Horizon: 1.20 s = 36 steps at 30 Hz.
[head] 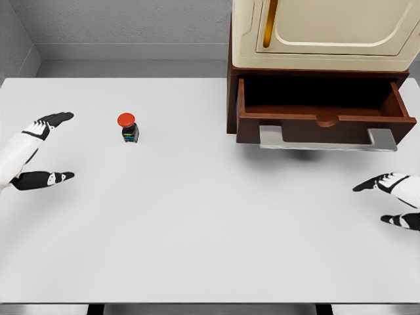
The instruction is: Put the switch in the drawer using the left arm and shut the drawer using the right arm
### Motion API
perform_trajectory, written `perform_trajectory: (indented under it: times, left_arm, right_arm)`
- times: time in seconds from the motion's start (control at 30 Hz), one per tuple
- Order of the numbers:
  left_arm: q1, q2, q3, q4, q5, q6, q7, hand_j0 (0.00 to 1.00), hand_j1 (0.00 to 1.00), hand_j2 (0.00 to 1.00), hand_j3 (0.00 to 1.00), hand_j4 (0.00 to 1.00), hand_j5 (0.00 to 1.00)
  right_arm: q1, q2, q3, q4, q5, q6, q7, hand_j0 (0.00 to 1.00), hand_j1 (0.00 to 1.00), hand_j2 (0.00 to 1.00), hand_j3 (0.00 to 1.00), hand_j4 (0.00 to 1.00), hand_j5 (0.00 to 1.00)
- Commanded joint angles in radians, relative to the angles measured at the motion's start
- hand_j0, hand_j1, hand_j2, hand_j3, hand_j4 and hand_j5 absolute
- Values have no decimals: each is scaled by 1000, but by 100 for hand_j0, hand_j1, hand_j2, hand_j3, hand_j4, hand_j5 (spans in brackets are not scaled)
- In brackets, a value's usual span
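Filling most of the view is the big white table [197,249], flat, smooth and plain. Every place below is told from the switch. Far to the right of the switch and a bit further back stands a cream box with rounded edges [328,33] on a dark brown wooden base. The drawer [321,118] is pulled out from that base, wide and shallow, dark inside, with a flat grey handle [328,139] along its front.

Left of the switch, at the table's edge, is the left hand [36,154], white with black fingers [56,119] spread apart and holding nothing. Far to the right of the switch and nearer the front edge is the right hand [394,197], its fingers also apart and holding nothing.

Smallest is the switch [128,128], standing upright on the table, with a round red button on top of a small dark blocky body. It lies to the right of the left hand's fingers and a little further back, not touching them. The left hand is much nearer, so I think it should reach right to grab it.
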Motion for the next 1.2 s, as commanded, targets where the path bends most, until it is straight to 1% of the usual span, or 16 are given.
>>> perform_trajectory:
  times: [0.0, 0.17, 0.3, 0.37, 0.43, 0.47, 0.57, 0.63, 0.67, 0.77, 0.83, 0.87, 0.97, 1.03, 1.1, 1.17]
  left_arm:
    - [0, 1, 0, -1, 8, 1, 0, 100, 100, 100, 100, 100, 100]
    - [2, -1, -3, -5, 7, 1, 0, 100, 100, 100, 100, 100, 100]
    - [-6, -19, -20, -42, 26, 1, 11, 100, 100, 100, 100, 100, 100]
    - [-52, -37, -47, -43, 48, 1, 11, 100, 100, 100, 100, 100, 100]
    - [-135, -37, -129, -40, 46, 1, 10, 100, 100, 100, 100, 100, 100]
    - [-159, -37, -159, -39, 46, 1, 10, 100, 100, 100, 100, 100, 100]
    - [-212, -65, -241, -39, 60, 1, 10, 100, 100, 100, 100, 100, 100]
    - [-218, -65, -305, -34, 235, 43, 10, 100, 100, 100, 100, 100, 100]
    - [-222, -64, -322, -30, 298, 109, 10, 100, 100, 100, 100, 100, 100]
    - [-227, -64, -322, -28, 439, 242, 8, 100, 100, 100, 100, 100, 100]
    - [-236, -59, -317, -22, 503, 299, 8, 100, 100, 100, 100, 100, 100]
    - [-262, -59, -317, 1, 505, 353, 8, 100, 100, 100, 100, 100, 100]
    - [-294, -53, -330, 56, 474, 442, 4, 100, 100, 100, 100, 100, 100]
    - [-296, -50, -345, 65, 404, 443, 2, 100, 100, 100, 100, 100, 100]
    - [-301, -50, -362, 65, 401, 477, 2, 100, 100, 100, 100, 100, 100]
    - [-311, -54, -360, 84, 401, 479, 4, 100, 100, 100, 100, 100, 100]
  right_arm:
    - [0, 1, 0, -21, -3, 2, 0, 79, 79, 79, 79, 79, 79]
    - [14, 16, -11, -37, -4, 2, 2, 81, 81, 81, 81, 81, 81]
    - [32, 9, -25, -32, -6, 2, -1, 85, 85, 85, 85, 85, 85]
    - [32, -16, -23, -34, -14, 2, -1, 83, 83, 83, 83, 83, 83]
    - [32, -19, -23, -38, -18, 2, -3, 77, 77, 77, 77, 77, 77]
    - [32, -19, -23, -43, -20, 2, -3, 74, 74, 74, 74, 74, 74]
    - [31, -27, -16, -71, -21, 2, -3, 72, 72, 72, 72, 72, 72]
    - [29, -27, -14, -74, -34, 2, -3, 71, 71, 71, 71, 71, 71]
    - [29, -28, -14, -80, -35, 2, -3, 69, 69, 69, 69, 69, 69]
    - [26, -36, -13, -84, -46, 2, -3, 68, 68, 68, 68, 68, 68]
    - [21, -62, -13, -86, -49, 2, -1, 69, 69, 69, 69, 69, 69]
    - [18, -67, -11, -86, -49, 2, -1, 69, 69, 69, 69, 69, 69]
    - [3, -73, -8, -86, -49, 2, 0, 69, 69, 69, 69, 69, 69]
    - [-26, -71, 18, -86, -49, 2, 0, 69, 69, 69, 69, 69, 69]
    - [-75, -68, 64, -86, -49, 2, 2, 70, 70, 70, 70, 70, 70]
    - [-83, -68, 72, -86, -49, 2, 0, 70, 70, 70, 70, 70, 70]
